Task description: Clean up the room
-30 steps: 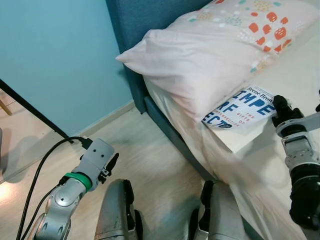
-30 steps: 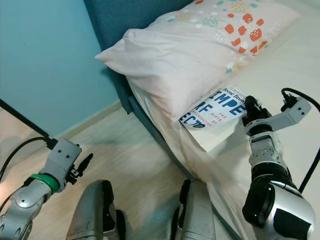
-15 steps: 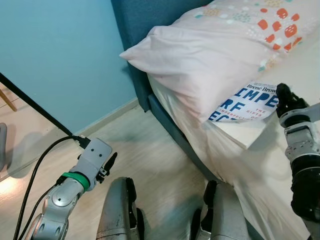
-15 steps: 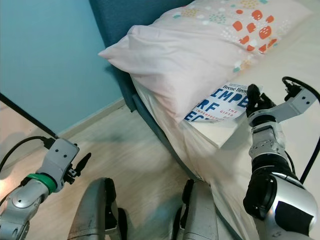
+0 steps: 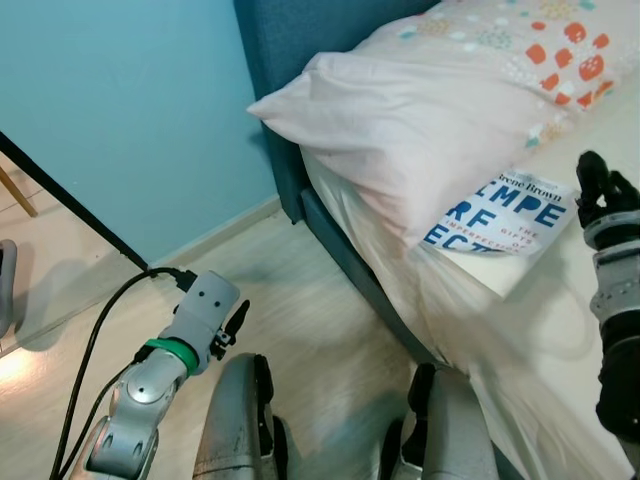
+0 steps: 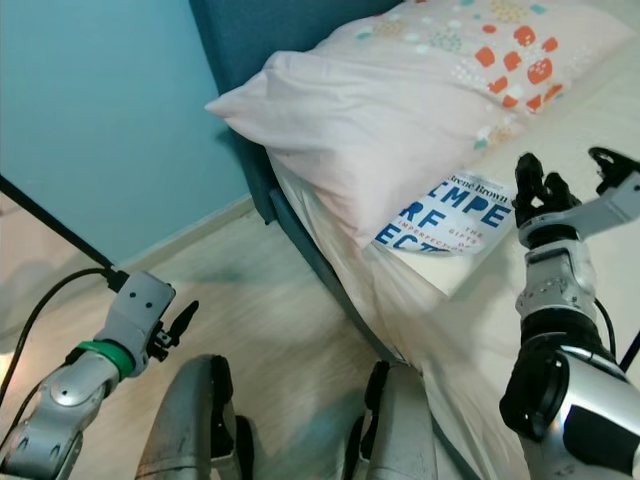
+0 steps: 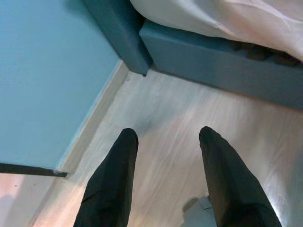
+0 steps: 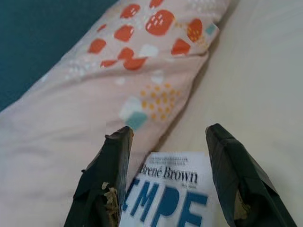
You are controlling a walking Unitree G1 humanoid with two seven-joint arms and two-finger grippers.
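A white book with big blue letters lies on the bed sheet near the mattress edge, one corner tucked under a pale pink pillow with orange dots. My right gripper hovers just right of the book, open and empty; in the right wrist view its fingers straddle the top of the book. My left gripper hangs open and low over the wooden floor beside the bed frame.
A teal wall and a dark teal headboard stand to the left of the bed. A black cable trails from my left arm. A dark bar slants across the wall's foot.
The camera has shifted slightly. My right gripper has risen and drawn back from the book's edge to a spot just right of it. The left arm has barely moved.
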